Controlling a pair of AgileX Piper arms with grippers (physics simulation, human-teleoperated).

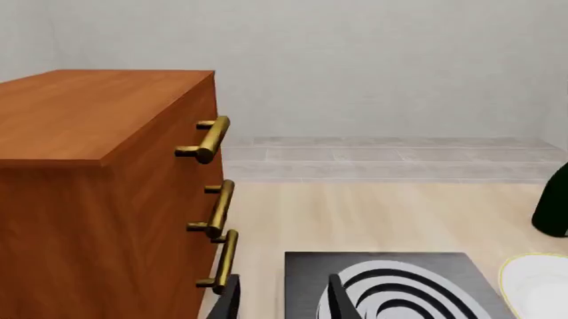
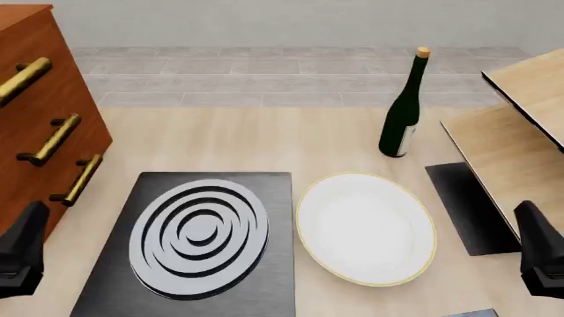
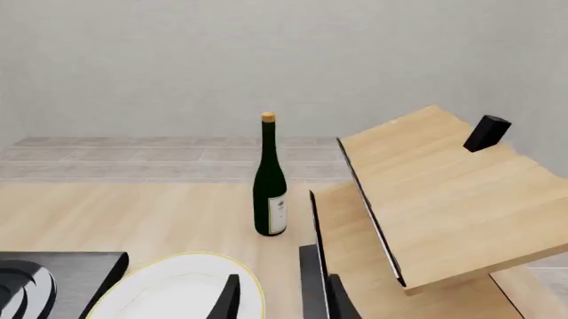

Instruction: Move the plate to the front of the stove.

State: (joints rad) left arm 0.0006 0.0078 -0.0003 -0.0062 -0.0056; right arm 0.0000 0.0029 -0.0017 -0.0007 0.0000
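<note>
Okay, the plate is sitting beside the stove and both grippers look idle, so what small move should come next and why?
Probably lower the right gripper toward the plate's near right rim. The plate lies flat just right of the stove, untouched, closer to the right arm than to the left gripper.

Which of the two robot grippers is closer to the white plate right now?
The right gripper is nearer: it sits just off the plate's right edge. The left gripper waits at the far left, with the stove between it and the plate.
</note>
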